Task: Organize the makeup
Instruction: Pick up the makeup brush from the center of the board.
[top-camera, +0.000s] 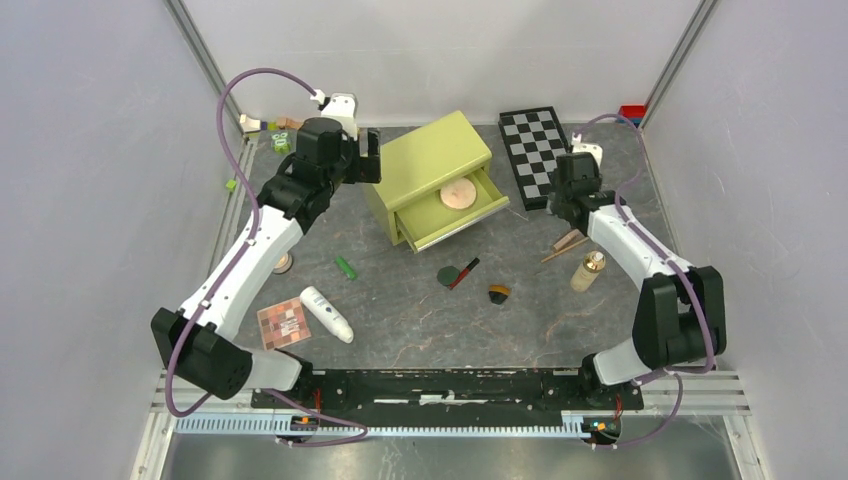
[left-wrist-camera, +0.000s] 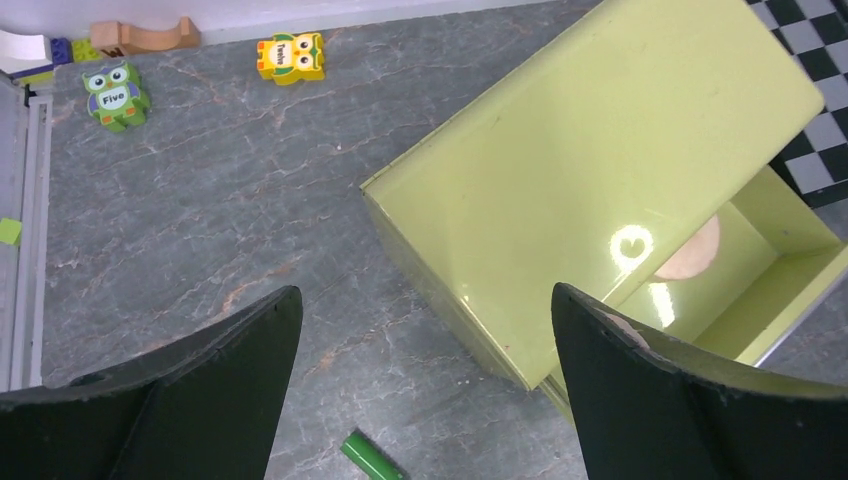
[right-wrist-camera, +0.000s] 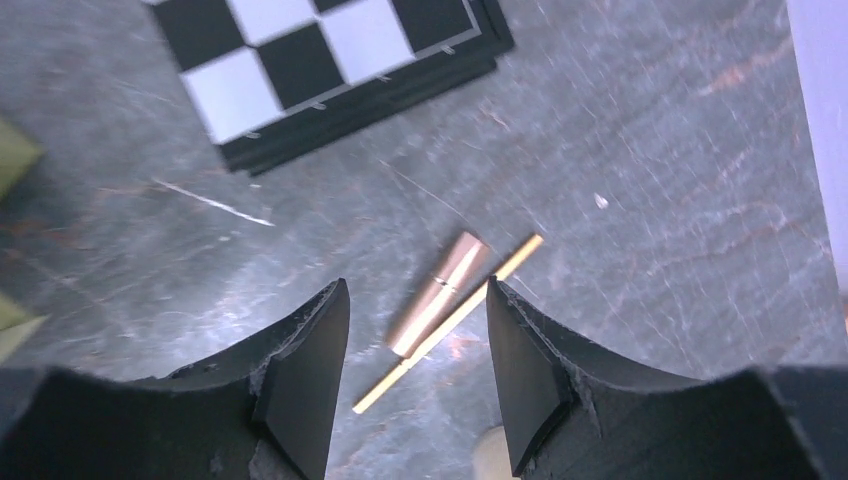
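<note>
A round peach compact (top-camera: 461, 193) lies in the open drawer of the olive-green box (top-camera: 433, 158); it also shows in the left wrist view (left-wrist-camera: 692, 252). My left gripper (top-camera: 368, 160) (left-wrist-camera: 425, 293) is open and empty above the box's left side. My right gripper (top-camera: 563, 208) (right-wrist-camera: 417, 290) is open and empty above a rose-gold tube (right-wrist-camera: 440, 292) and a thin gold stick (right-wrist-camera: 503, 268). On the table lie the eyeshadow palette (top-camera: 284, 323), white tube (top-camera: 327, 313), dark green disc (top-camera: 449, 275), red stick (top-camera: 466, 271) and beige gold-capped bottle (top-camera: 588, 270). The tan jar (top-camera: 283, 264) is partly hidden by my left arm.
A black-and-white checkerboard (top-camera: 537, 150) (right-wrist-camera: 300, 70) lies right of the box. A green stick (top-camera: 345, 267) (left-wrist-camera: 370, 460) lies in front of the box. A small black-and-orange item (top-camera: 499, 292) sits near the disc. Owl blocks (left-wrist-camera: 115, 95) sit at the far left.
</note>
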